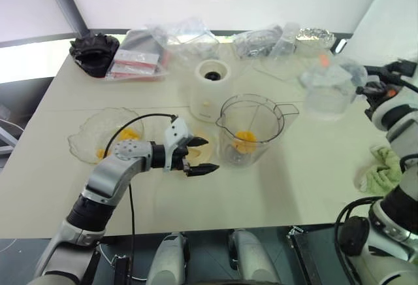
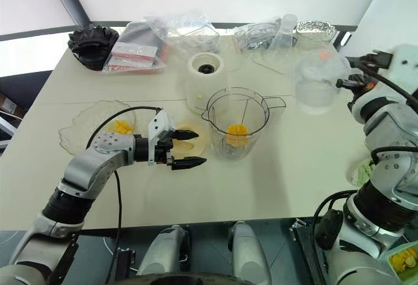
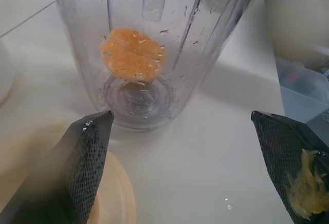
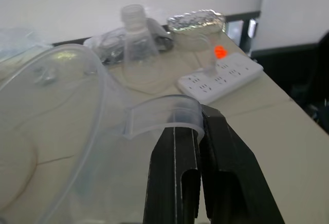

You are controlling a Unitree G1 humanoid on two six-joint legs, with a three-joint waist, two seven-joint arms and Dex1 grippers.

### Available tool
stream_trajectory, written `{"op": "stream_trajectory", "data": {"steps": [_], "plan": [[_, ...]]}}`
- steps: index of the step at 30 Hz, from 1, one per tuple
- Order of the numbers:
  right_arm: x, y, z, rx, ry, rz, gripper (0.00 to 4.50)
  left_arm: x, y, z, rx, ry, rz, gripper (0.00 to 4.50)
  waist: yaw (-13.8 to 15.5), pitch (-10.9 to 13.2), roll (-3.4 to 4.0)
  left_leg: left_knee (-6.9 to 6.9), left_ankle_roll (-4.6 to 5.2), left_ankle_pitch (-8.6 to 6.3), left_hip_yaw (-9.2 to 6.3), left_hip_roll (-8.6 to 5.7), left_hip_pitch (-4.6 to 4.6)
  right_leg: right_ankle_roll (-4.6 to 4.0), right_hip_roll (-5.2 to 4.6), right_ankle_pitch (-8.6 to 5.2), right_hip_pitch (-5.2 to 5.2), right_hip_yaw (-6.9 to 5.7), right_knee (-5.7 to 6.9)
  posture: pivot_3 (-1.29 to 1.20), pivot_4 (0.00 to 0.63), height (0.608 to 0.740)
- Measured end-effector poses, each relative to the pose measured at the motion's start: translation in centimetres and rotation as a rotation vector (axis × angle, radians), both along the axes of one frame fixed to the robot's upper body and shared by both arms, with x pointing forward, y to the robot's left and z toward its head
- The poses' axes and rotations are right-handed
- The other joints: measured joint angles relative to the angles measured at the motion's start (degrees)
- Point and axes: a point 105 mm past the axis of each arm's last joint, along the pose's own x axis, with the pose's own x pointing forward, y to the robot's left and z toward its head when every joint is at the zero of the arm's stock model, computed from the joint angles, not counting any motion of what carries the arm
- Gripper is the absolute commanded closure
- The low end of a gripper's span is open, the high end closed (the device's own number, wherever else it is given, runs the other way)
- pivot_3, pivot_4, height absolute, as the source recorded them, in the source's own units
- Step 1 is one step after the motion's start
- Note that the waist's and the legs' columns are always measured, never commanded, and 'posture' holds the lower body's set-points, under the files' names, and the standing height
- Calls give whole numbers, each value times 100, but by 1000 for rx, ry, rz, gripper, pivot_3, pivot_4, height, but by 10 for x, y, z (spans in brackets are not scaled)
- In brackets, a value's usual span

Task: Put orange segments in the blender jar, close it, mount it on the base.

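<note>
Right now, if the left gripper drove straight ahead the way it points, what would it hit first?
Most likely the blender jar: it stands squarely ahead of the open left gripper, with bare table between them. An orange segment sits inside, behind the wall. How wide the gap is remains hard to judge.

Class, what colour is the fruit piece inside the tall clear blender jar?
Orange, clearest in the left wrist view.
</note>
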Motion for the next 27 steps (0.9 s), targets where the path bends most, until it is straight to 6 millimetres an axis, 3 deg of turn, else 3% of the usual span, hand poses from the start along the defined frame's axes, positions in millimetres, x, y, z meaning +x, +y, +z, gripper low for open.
{"op": "stream_trajectory", "data": {"steps": [6, 11, 15, 27], "plan": [[-5, -31, -54, 131, 56, -207, 4450, 1, 0, -1, 2, 3, 1, 0, -48, -2, 4, -1, 0, 0, 1, 0, 6, 1, 2, 1, 0, 1, 6, 0, 150, 740], [-5, -36, -111, 281, 105, -317, 4450, 1, 0, -1, 2, 7, 11, 0, -56, 2, 16, 0, 1, 1, 1, 0, 11, 1, 3, 0, -1, 4, 26, 0, 150, 740], [-1, -43, -124, 368, 64, -351, 4450, -1, 0, 0, 6, 9, 9, 0, -53, 2, 21, 0, 1, 1, 0, 0, 14, 2, 3, -1, -1, 4, 31, 0, 150, 740], [16, -61, -138, 265, 9, -404, 4450, -5, 0, -1, 3, 19, 18, 0, -108, 1, 22, 0, 1, 1, 0, -1, 17, 3, 3, -3, -1, 6, 36, 0, 150, 740]]}}
